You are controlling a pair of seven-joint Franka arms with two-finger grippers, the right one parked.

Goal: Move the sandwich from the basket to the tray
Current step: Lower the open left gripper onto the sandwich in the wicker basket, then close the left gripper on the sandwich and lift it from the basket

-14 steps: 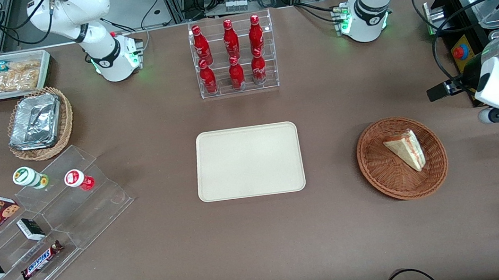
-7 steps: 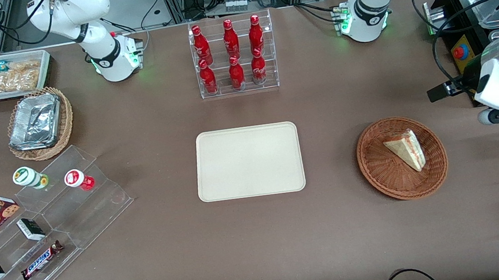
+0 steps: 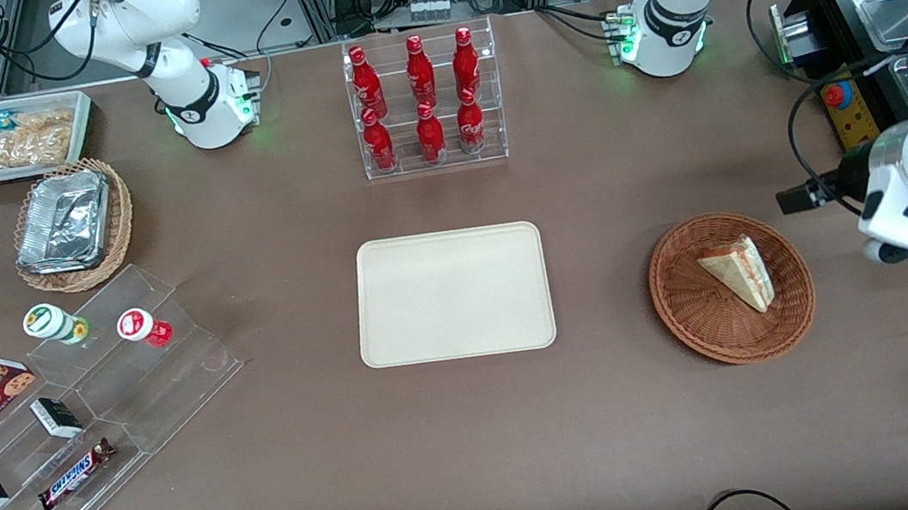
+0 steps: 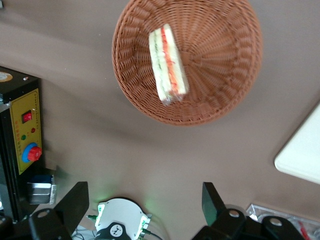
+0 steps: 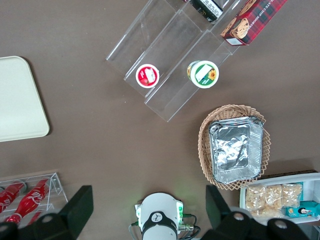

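Claw [image 4: 140,205], fingers spread wide and empty, hangs near my table edge beside the basket [image 3: 691,312], ready to approach its sandwich [image 3: 739,273].

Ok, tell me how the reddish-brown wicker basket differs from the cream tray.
The basket is round, woven and reddish-brown; the tray is rectangular with rounded corners, smooth and cream. The basket holds the sandwich; the tray holds nothing. The basket lies toward the working arm's end, with the open gripper above the table beside it; the tray sits mid-table. Both are shallow and rest flat.
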